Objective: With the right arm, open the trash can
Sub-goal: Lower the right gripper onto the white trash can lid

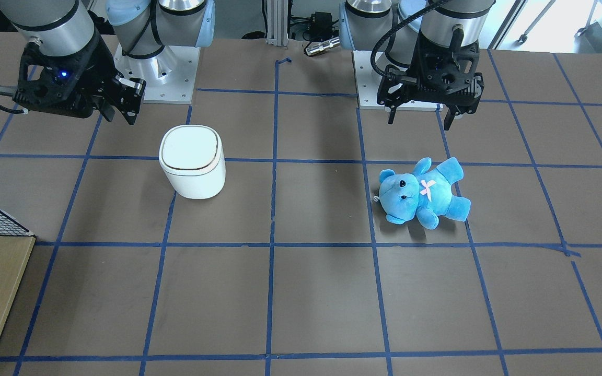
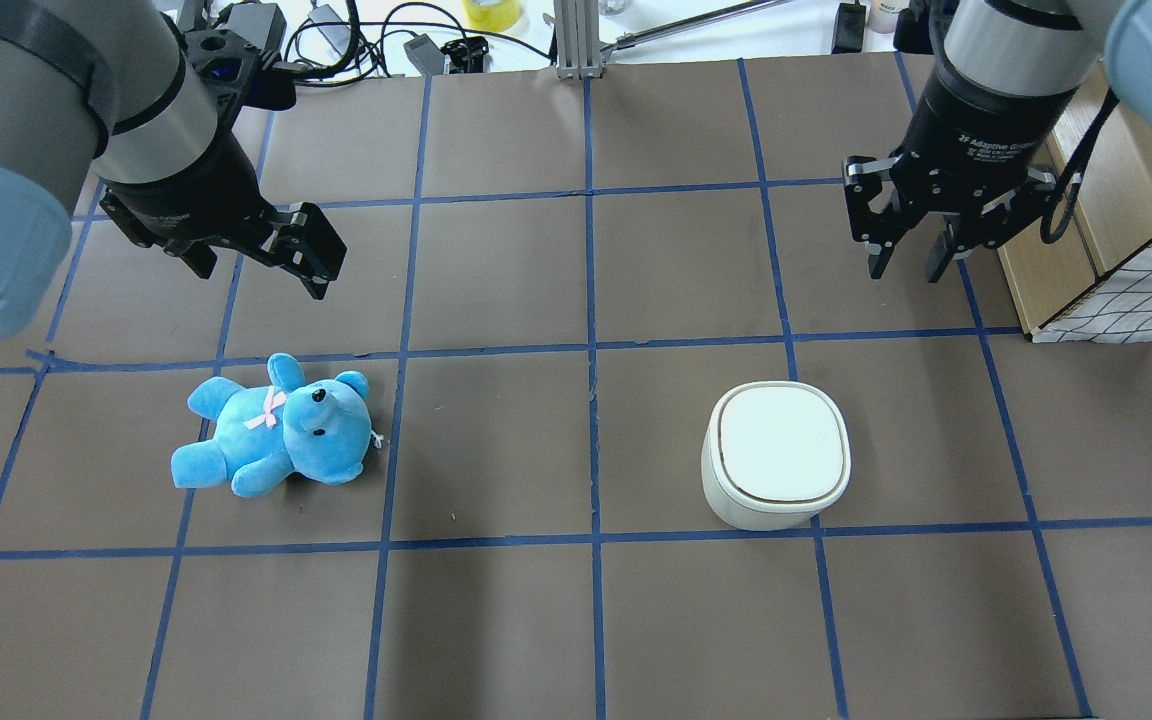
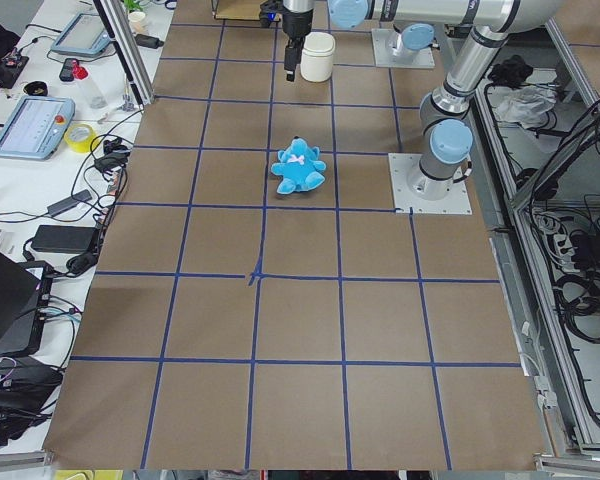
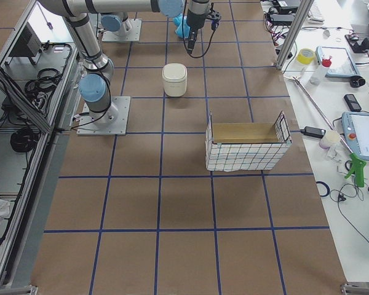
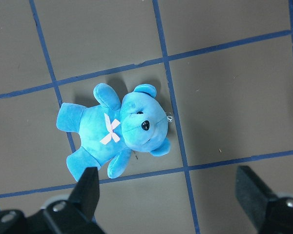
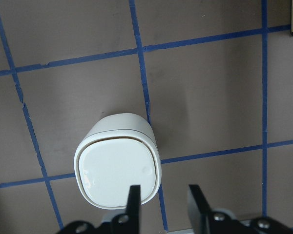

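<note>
The white trash can [image 2: 776, 455] stands upright on the brown table with its lid closed. It also shows in the front view [image 1: 192, 162] and the right wrist view [image 6: 118, 165]. My right gripper [image 2: 908, 268] hangs in the air up and to the right of the can, not touching it. Its fingers [image 6: 133, 202] stand a narrow gap apart and hold nothing. In the front view the right gripper [image 1: 123, 112] shows a small blue light. My left gripper [image 2: 261, 268] is wide open and empty above the blue teddy bear.
A blue teddy bear [image 2: 276, 425] lies on its back on the left half, also in the left wrist view [image 5: 115, 129]. A wire-mesh box with wooden sides [image 2: 1116, 290] stands at the table's right edge, close to my right arm. Blue tape lines grid the table.
</note>
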